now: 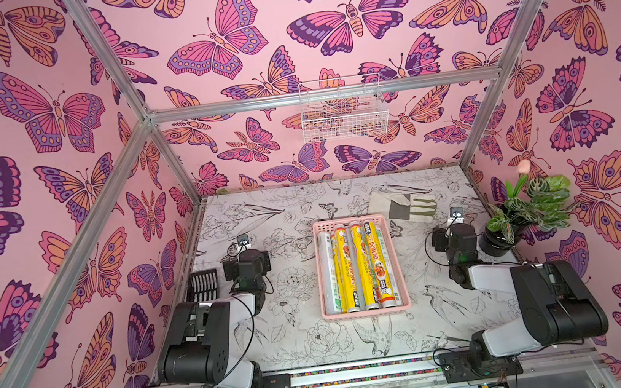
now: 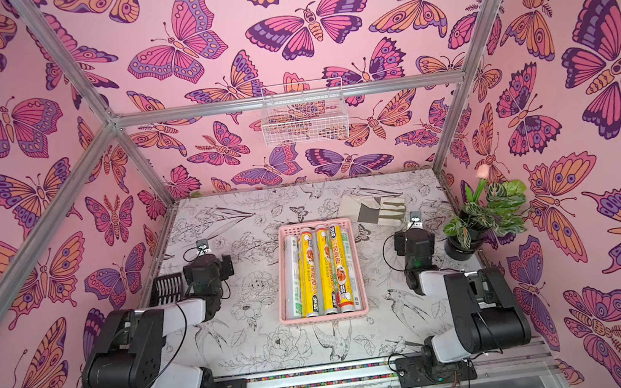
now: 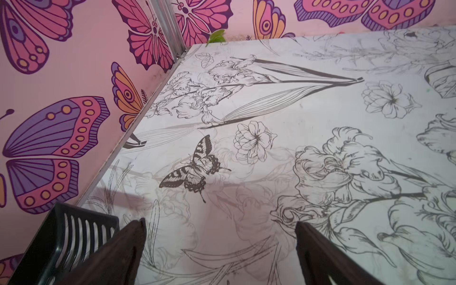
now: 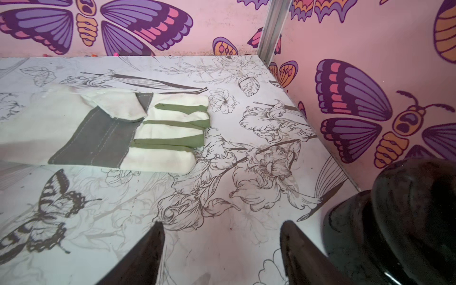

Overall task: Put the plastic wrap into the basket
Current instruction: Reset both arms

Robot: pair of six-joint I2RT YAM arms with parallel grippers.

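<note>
The task looks finished, as far as I can judge. Four rolls of plastic wrap (image 1: 360, 265) lie side by side inside the basket (image 1: 320, 273), which sits in the middle of the tabletop (image 1: 291, 213), and I see no roll outside it. Three rolls are glossy yellow with food pictures. The one toward the left edge is whitish-clear with green print. All are long thin cylinders, almost as long as the basket. The basket is shallow pink plastic, rectangular, with small holes along its rim.

The left gripper (image 3: 219, 222) stands wide and empty over bare tabletop at the left edge, just beside a black slotted scoop (image 3: 71, 237). The right gripper (image 4: 220, 223) is partly spread and also empty, near the right edge beside a shiny black pot (image 4: 407, 209). A soft cloth glove (image 4: 111, 128) lies toward the far edge.
</note>
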